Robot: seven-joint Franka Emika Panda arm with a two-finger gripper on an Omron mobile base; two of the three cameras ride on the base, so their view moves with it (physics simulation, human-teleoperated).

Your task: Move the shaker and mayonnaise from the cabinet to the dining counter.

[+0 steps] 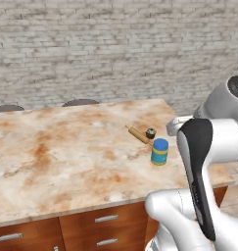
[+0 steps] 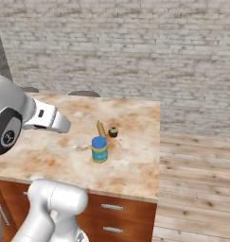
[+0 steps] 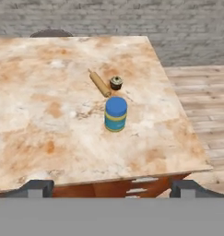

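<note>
Fingers (image 3: 38,188) standing wide apart, holding nothing; gripper (image 3: 111,190) hanging back from table edge. Jar (image 3: 115,114) sitting upright on table (image 3: 35,133), ahead of fingers, between them, well apart from them. Jar part looking done. Little dark cup thing (image 3: 115,83) and rolling pin (image 3: 99,84) lying just past jar. Shaker: cannot tell if there, so likely left to fetch. Side cameras showing drawers (image 1: 107,218) under table, wood floor (image 2: 197,189), brick wall (image 2: 135,52) farther back.
</note>
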